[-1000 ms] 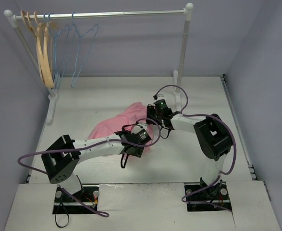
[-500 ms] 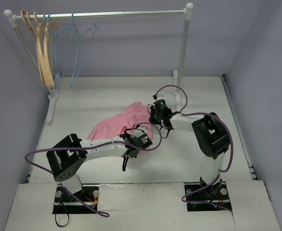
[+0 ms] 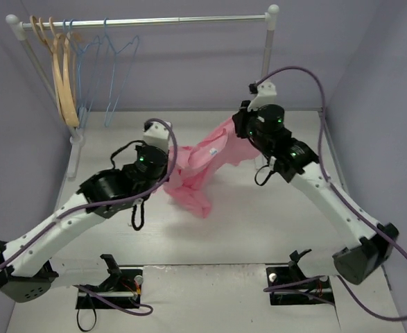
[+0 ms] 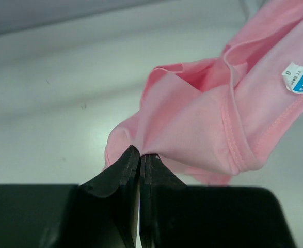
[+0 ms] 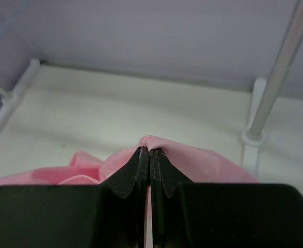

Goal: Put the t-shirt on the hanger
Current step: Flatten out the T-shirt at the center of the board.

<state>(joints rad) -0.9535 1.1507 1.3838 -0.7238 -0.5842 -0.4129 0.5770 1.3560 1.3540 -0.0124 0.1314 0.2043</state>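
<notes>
- From above, the small light pink short-sleeved cloth t-shirt [image 3: 202, 161] is strung between the two arms, above the white tabletop [image 3: 272, 222]. Its lower folds sag in a bunch, and I cannot tell whether they touch the surface. The left end effector [image 3: 166, 164] has one end and the right end effector [image 3: 242, 133] has the other, a little higher. The thin light-blue wire hanger [image 3: 123, 76] hangs with others like it on the silver rail [image 3: 189, 19] at the far left, next to tan wooden hangers [image 3: 64, 76] and well apart from the cloth.
- In the left wrist view, the left end effector [image 4: 141, 155] has its black fingers pressed together on a small pinch of the t-shirt [image 4: 203, 119]. The stitched neck band curves past, and the white label [image 4: 298, 80] shows inside it. The fabric looks light, limp and thin. I would expect it to fold wherever it is not held, and so slight a nip could slip out.
- In the right wrist view, the right end effector [image 5: 149, 151] is likewise clamped on a ridge of the t-shirt [image 5: 203, 163], with the white rack post [image 5: 280, 67] behind. To my eye the best holds are on the seamed edges either side of the neck, so that the opening spreads for the wire.
</notes>
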